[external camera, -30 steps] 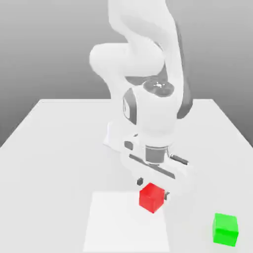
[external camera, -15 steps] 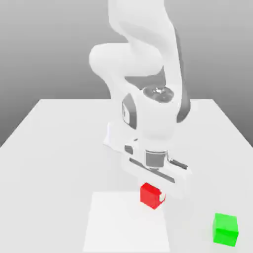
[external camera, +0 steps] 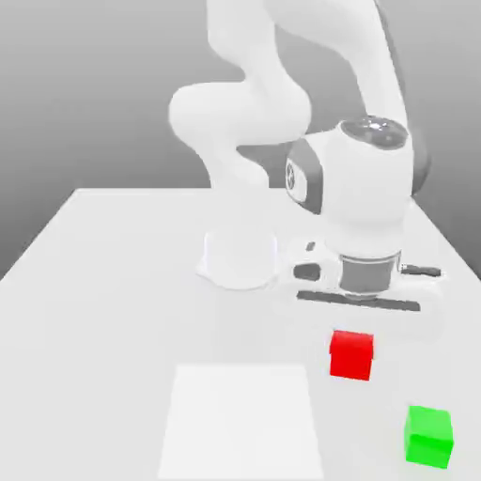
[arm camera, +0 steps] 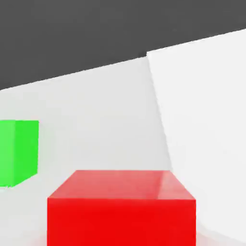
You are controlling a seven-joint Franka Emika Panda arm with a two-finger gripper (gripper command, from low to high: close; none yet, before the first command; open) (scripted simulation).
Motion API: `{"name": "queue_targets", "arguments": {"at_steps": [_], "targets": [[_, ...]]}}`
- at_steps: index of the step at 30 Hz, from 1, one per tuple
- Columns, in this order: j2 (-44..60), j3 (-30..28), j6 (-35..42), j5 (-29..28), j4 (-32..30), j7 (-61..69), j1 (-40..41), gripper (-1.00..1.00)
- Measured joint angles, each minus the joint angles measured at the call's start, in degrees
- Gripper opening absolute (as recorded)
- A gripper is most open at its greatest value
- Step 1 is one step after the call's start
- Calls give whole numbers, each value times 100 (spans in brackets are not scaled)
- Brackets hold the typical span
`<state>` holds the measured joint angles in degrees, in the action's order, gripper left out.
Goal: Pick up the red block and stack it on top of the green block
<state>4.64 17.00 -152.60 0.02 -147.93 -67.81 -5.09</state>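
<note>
A pale grey counter (external camera: 103, 282) runs across the exterior view, flat and matte. A brighter white square patch (external camera: 240, 421) lies on its near part, flush with the surface. Behind the counter stands a plain grey backdrop (external camera: 85, 85), lighter toward the top.

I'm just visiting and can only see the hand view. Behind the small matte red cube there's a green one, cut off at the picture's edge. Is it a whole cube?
Observer: Yes. In the exterior view the small matte green cube is whole. It stands on the white table, apart from the red cube, toward the exterior view's right and nearer that camera.
Operator: And what is above the red one?
Observer: The robot's gripper hangs directly over it.
</note>
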Motion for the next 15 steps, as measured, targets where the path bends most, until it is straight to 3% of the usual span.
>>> {"name": "queue_targets", "arguments": {"at_steps": [7, 11, 12, 15], "targets": [[660, 300, 512, -666, 1089, 1547, -225, -100], [1419, 31, -47, -1217, 1242, 1347, -466, -100], [1540, -29, -151, -1299, 1254, 1295, -514, 100], [1540, -29, -151, -1299, 1254, 1295, -514, 100]]}}
